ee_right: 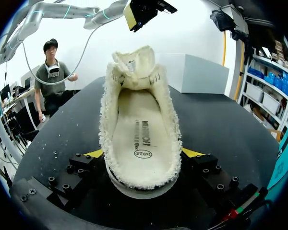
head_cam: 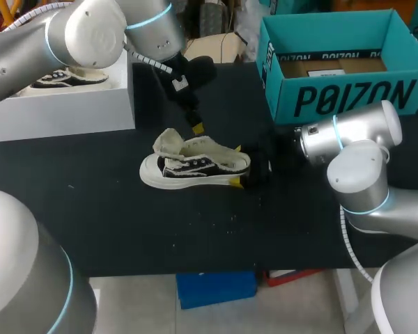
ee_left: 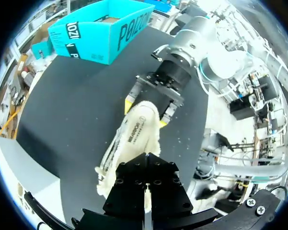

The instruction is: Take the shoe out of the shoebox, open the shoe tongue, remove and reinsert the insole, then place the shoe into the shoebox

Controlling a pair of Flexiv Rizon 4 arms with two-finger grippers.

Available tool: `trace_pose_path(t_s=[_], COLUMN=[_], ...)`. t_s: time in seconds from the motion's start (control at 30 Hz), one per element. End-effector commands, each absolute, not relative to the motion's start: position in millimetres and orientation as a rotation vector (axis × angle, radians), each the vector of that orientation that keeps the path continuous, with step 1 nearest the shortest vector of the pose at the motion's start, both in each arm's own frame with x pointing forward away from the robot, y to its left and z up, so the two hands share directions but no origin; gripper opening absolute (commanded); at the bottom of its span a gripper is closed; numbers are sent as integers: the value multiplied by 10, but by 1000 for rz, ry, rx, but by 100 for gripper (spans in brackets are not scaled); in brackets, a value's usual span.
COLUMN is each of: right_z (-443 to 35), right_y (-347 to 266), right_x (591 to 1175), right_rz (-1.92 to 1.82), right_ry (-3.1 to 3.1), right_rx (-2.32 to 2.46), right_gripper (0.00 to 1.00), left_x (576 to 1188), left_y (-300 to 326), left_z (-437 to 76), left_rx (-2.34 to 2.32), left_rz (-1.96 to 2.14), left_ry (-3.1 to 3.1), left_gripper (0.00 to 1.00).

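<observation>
Mid-table, right gripper [head_cam: 237,165] clamps the shoe [head_cam: 195,165], teal shoebox [head_cam: 348,101] apart; left gripper [head_cam: 196,127] above, opening unclear.

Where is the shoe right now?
In the head view the shoe sits in the middle of the black table, heel held by the right gripper, with the left gripper above its raised tongue.
</observation>
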State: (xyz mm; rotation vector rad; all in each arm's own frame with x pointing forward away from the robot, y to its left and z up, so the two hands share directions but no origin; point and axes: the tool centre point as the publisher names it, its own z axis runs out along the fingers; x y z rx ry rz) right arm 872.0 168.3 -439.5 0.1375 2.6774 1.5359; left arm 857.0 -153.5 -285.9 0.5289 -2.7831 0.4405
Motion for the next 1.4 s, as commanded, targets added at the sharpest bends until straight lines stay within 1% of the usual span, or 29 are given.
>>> trace_pose_path(t_s=[0.03,0.4,0.43,0.5,0.57,0.8,1.03,1.4], right_z=[-4415,-4415,-4415,-4415,-4415,-4415,-4415,-4415], right_y=[1692,1692,1692,1692,1692,1692,1692,1692], right_x=[8735,8735,8735,8735,8735,8735,8735,8735], right_rz=[1535,1535,1535,1535,1535,1535,1535,1535], right_ry=[2679,2679,2679,2679,2679,2679,2679,2679], right_rx=[140,140,140,140,140,140,140,140], right_gripper=[0,0,0,0,0,0,0,0], left_x=[8653,8653,8651,8650,8650,8646,8660,8700], left_y=[-1569,-1569,-1581,-1583,-1581,-1536,-1432,-1364], left_z=[-2873,-2873,-2896,-2897,-2900,-3047,-3213,-3228], left_rx=[-629,-629,-576,-575,-504,-368,-290,-215], left_rz=[350,350,259,243,137,125,246,196], left_ry=[-2261,-2261,-2288,-2302,-2357,-2434,-2488,-2638], left_gripper=[0,0,0,0,0,0,0,0])
